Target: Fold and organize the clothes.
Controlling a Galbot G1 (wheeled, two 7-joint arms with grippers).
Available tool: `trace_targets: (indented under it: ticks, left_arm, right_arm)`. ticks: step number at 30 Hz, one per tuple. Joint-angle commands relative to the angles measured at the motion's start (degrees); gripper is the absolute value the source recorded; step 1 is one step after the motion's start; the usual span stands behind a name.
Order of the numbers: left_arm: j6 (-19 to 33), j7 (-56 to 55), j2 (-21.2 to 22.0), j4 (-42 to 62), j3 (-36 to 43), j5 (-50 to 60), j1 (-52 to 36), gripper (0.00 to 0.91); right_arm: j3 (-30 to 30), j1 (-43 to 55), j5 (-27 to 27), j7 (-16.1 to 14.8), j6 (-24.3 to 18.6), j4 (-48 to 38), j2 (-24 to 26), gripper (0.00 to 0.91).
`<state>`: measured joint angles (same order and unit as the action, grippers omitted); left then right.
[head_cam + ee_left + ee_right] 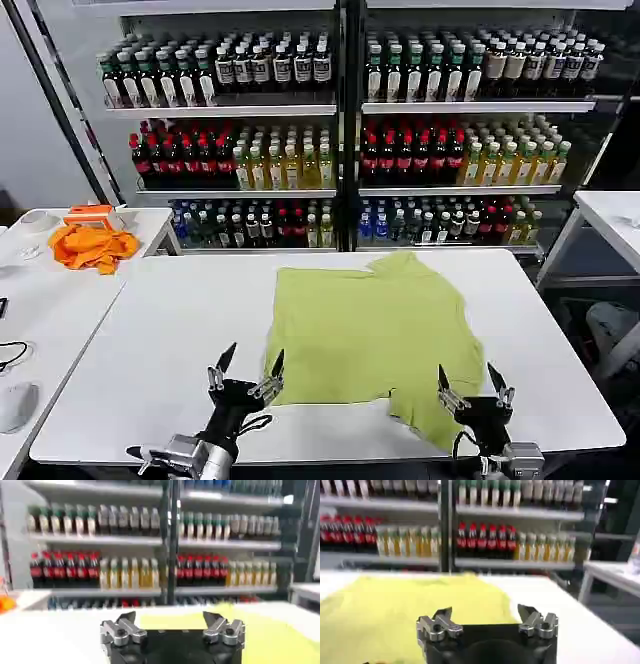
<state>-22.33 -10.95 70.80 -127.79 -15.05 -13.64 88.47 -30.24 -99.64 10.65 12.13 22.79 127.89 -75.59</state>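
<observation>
Head view: a white worktop (180, 310) with one lime shirt (375, 325) lying on it, shelves of bottles (340, 130) behind
Shirt: spread mostly flat on the middle and right of the worktop, a little crumpled; one corner reaches toward the far edge (400, 262), and a flap hangs down toward the near edge beside the right hand
Left hand (246, 368): low at the near edge of the worktop, just beside the shirt's near left corner; fingers spread apart, holding nothing; whether a fingertip touches the cloth cannot be told
Right hand (470, 385): low at the near edge, at the shirt's near right flap; fingers spread apart, holding nothing
Left wrist view: the left hand (172, 622) with fingers wide, white worktop under it, the shirt (280, 635) to one side
Right wrist view: the right hand (487, 619) with fingers wide, the shirt (385, 610) lying beneath and ahead of it
Side table (50, 290): on the robot's left, with an orange cloth (92, 246) bunched near its far end, well apart from the shirt
</observation>
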Motion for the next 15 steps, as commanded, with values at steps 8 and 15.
trace_targets:
  ticks: [8,15]
  left_arm:
    - [-10.86,-0.74,-2.33,9.49,3.98,-0.64,-7.08,0.907]
    - [-10.89,-0.68,-2.63,13.48,5.36,-0.94,-9.16,0.907]
  right_arm:
    - [0.91,-1.83,-1.05,0.62,4.56,-0.84,-0.77,0.907]
    - [2.42,-1.40,-1.86,0.84,4.39,-2.24,-2.03,0.907]
